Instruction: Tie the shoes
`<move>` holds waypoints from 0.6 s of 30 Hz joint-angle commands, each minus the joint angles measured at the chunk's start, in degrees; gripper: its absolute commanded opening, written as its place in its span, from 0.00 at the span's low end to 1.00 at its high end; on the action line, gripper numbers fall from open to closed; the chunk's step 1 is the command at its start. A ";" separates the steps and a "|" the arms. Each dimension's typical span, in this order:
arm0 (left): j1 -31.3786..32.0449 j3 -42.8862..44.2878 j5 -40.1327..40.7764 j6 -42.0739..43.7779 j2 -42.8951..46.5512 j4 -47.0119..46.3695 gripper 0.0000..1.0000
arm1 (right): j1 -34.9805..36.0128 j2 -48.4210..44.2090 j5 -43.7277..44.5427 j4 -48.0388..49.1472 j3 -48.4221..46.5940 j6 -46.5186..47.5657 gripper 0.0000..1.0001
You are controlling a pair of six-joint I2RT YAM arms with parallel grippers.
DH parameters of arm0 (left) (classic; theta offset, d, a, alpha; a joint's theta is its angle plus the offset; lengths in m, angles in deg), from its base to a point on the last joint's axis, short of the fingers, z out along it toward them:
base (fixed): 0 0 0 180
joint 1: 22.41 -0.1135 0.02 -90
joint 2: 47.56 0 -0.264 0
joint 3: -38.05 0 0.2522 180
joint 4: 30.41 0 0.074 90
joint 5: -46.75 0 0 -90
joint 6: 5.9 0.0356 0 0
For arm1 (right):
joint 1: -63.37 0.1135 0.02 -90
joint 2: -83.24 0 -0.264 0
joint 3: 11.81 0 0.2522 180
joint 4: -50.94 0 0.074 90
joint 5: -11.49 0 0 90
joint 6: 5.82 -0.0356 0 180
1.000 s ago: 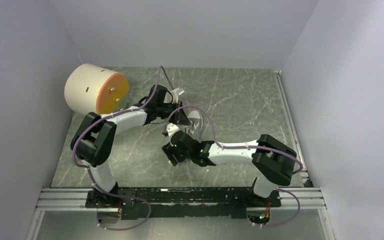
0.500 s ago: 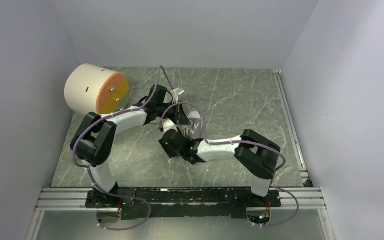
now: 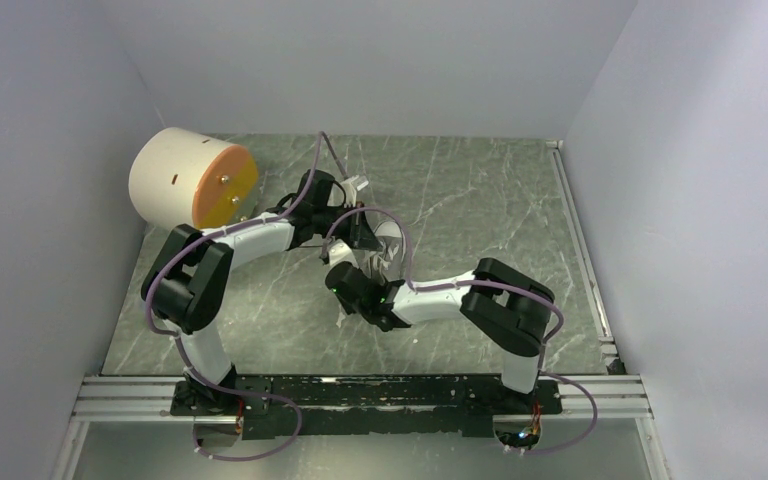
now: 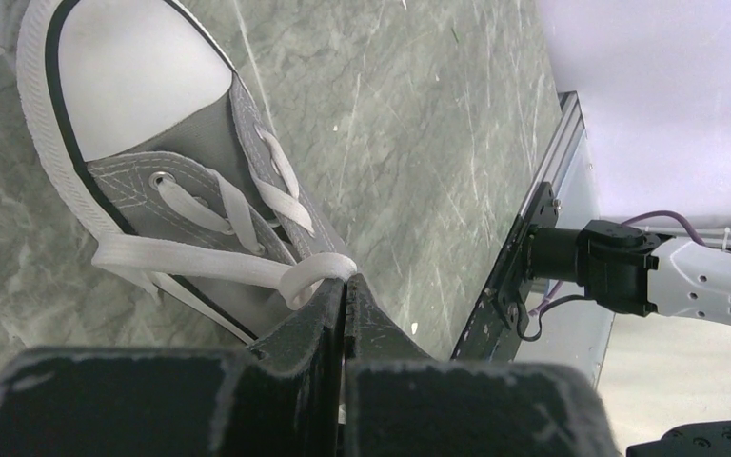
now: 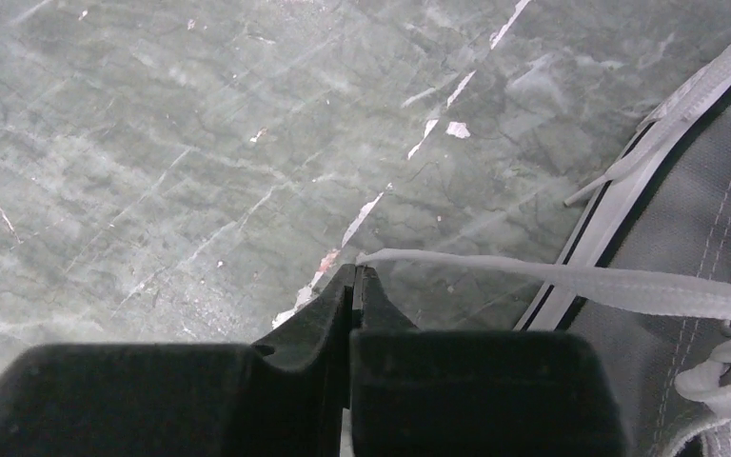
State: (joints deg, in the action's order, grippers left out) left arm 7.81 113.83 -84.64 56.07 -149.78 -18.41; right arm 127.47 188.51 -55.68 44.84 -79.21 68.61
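The shoe is a grey canvas sneaker with a white toe cap and white laces, lying on the marble floor. In the top view the shoe sits between both wrists. My left gripper is shut on a loop of white lace drawn across the shoe's side. My right gripper is shut on the tip of the other lace, which runs taut to the right towards the shoe. From above, the left gripper is at the shoe's left, and the right gripper is just below it.
A large cream cylinder with an orange face stands at the back left, close to the left arm. White walls close in the marble floor on three sides. An aluminium rail runs along the near edge.
The right arm has swung left and in towards the shoe, and its gripper went from open to shut on the lace tip. The left gripper has held still on its loop.
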 commanded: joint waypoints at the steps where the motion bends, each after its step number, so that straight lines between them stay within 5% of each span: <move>1: -0.25 -0.32 -0.84 0.65 1.28 1.67 0.05 | -1.42 -0.98 0.67 0.35 1.51 -1.13 0.00; 8: -0.26 -0.79 -1.20 0.22 2.98 2.73 0.05 | -2.04 -16.68 -13.20 -4.01 3.98 -0.83 0.00; 18: -0.51 -2.32 -2.36 -0.56 5.26 3.77 0.05 | -9.45 -32.87 -17.37 -11.29 9.68 -4.32 0.00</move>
State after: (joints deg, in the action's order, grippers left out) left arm 7.79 112.61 -85.07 56.18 -146.48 -15.88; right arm 121.30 158.13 -70.24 38.39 -71.72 65.20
